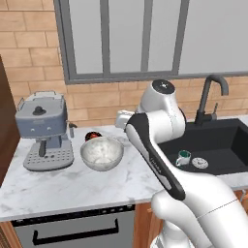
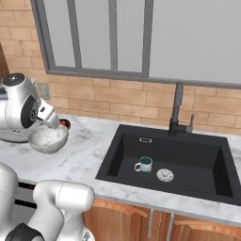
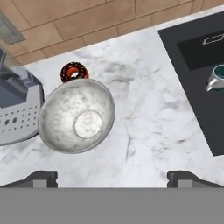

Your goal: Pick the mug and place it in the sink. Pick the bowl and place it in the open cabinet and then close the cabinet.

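In your hand view, the grey coffee machine sits at nine o'clock on the marble surface, touching or just beside the bowl, which lies a little left of centre, upright and apart from your claw. A small doughnut with dark icing rests at the bowl's twelve o'clock, just beside its rim. Your claw hangs at six o'clock above bare marble with its jaws spread wide, gripping nothing. At three o'clock, the mug stands upright inside the black sink; from the right base camera you see it just beside the round silver drain, the faucet behind.
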